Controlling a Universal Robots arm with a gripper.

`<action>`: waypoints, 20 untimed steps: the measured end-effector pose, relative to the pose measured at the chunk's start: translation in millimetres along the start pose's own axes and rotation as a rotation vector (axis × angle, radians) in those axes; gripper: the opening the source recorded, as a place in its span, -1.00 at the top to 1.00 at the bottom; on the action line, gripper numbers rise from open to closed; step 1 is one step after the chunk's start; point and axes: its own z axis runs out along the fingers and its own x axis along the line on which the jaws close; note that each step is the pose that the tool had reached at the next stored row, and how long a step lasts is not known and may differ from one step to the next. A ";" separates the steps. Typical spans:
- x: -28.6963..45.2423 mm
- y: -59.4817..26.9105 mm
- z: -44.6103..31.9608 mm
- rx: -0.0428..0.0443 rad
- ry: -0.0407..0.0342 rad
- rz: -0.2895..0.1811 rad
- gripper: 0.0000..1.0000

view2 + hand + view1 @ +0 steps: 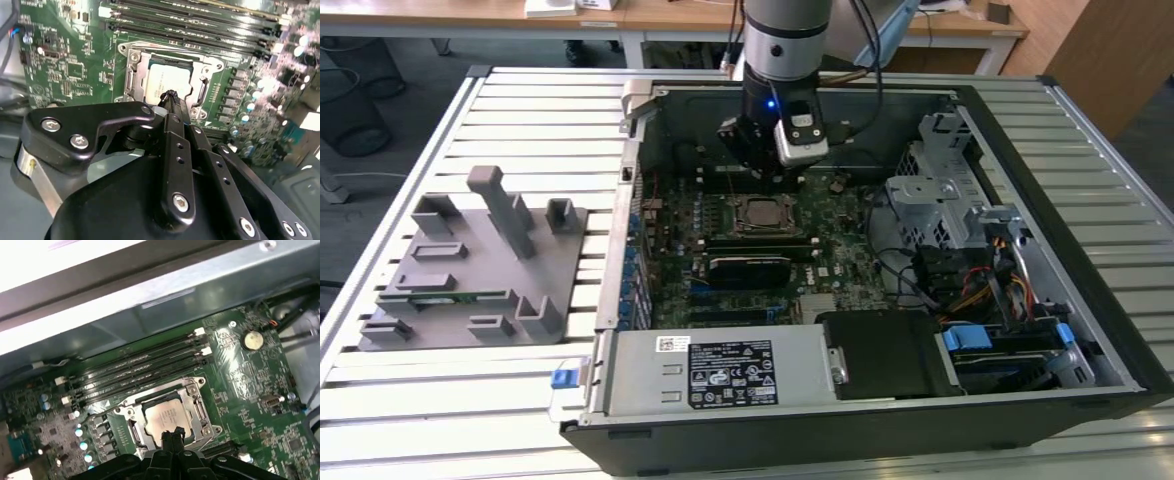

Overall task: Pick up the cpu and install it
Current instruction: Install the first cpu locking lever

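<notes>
The cpu (761, 213) is a silver-topped square lying flat in the metal-rimmed socket frame (736, 226) on the green motherboard, inside the open computer case. Both wrist views show it seated in the socket, the cpu (165, 80) and cpu (169, 415) with the socket's frame around it. My gripper (766, 176) hangs just above the cpu's edge on the memory-slot side. Its two black fingertips (172, 96) are pressed together with nothing between them. The gripper (172, 436) points down at the cpu's rim.
Long black memory slots (140, 365) run beside the socket. The case wall (630, 200) rises at the exterior view's left, with a drive cage (947, 200) and cables at its right. A grey fixture (474, 270) holding a green memory stick (454, 296) sits on the slatted table.
</notes>
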 end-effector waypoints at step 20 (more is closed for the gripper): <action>20.3 -7.2 2.9 0.0004 0.0009 -0.219 0.79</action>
